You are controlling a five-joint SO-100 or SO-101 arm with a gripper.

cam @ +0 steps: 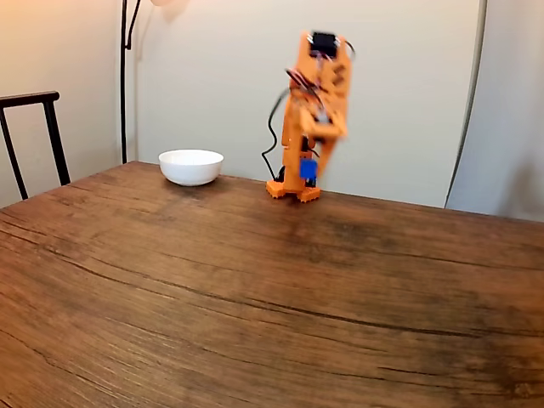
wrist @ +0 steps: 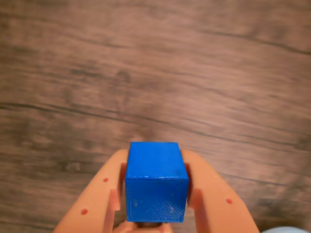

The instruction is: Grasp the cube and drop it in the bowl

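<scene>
Jaws clamped on the cube [wrist: 156, 182], one orange finger [wrist: 99, 194] pressed to each side of it in the wrist view. The cube sat squarely between the jaws, its top face and front face both visible, bright blue, plain. Beyond the jaws lay the wood-grain counter [wrist: 155, 73], blurred, with nothing touching the cube from below.

In the fixed view the orange arm [cam: 316, 110] stood folded up tall near the far edge of the counter [cam: 255, 297], jaws pointing down, the cube [cam: 308, 169] held in them above the counter surface, just over the arm's base. The bowl [cam: 191, 166], white and round, rested on the counter well apart from the jaws, off to their left in that view. A dark chair [cam: 30, 136] stood further left past the bowl, a lamp pole [cam: 124, 76] behind it by the wall.
</scene>
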